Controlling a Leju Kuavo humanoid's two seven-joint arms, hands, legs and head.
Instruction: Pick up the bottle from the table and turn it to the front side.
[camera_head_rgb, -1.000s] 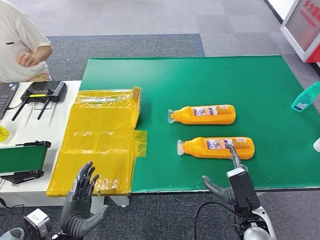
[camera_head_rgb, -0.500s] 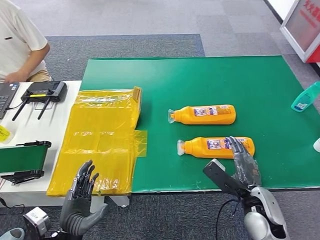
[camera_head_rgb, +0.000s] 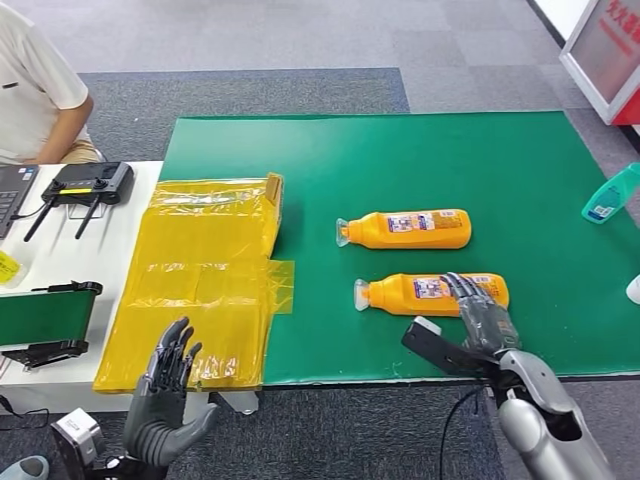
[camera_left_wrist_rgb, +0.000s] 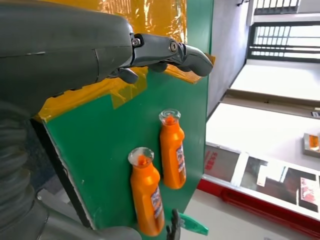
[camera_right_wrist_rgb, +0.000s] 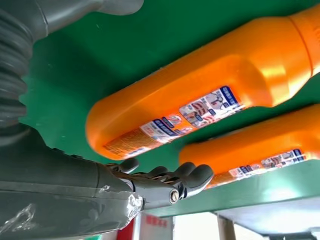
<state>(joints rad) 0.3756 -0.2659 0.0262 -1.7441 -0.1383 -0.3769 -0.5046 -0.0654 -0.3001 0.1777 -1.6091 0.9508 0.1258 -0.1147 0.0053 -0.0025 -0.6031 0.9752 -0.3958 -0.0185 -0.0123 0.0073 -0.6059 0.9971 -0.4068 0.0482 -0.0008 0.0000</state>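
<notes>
Two orange bottles lie on their sides on the green mat (camera_head_rgb: 528, 170), caps to the left. The near bottle (camera_head_rgb: 423, 294) (camera_right_wrist_rgb: 181, 95) (camera_left_wrist_rgb: 149, 197) is close to the table's front edge, and the far bottle (camera_head_rgb: 407, 229) (camera_right_wrist_rgb: 256, 150) (camera_left_wrist_rgb: 173, 150) lies behind it. My right hand (camera_head_rgb: 483, 318) (camera_right_wrist_rgb: 158, 185) is over the near bottle's base end, fingers stretched across it and wrist camera out to the left. It holds nothing. My left hand (camera_head_rgb: 166, 395) (camera_left_wrist_rgb: 113, 50) is spread and empty, in front of the table's front edge.
A yellow plastic bag (camera_head_rgb: 204, 280) covers the table's left part. A teal bottle (camera_head_rgb: 611, 195) and a white item (camera_head_rgb: 634, 290) sit at the mat's right edge. A black router (camera_head_rgb: 87, 185) and a green-topped device (camera_head_rgb: 45, 315) are at left, by a seated person (camera_head_rgb: 34, 80).
My right hand has turned and reached forward over the near bottle's base end, its wrist camera swinging out to the left. The left hand barely moved. The person drew an arm back.
</notes>
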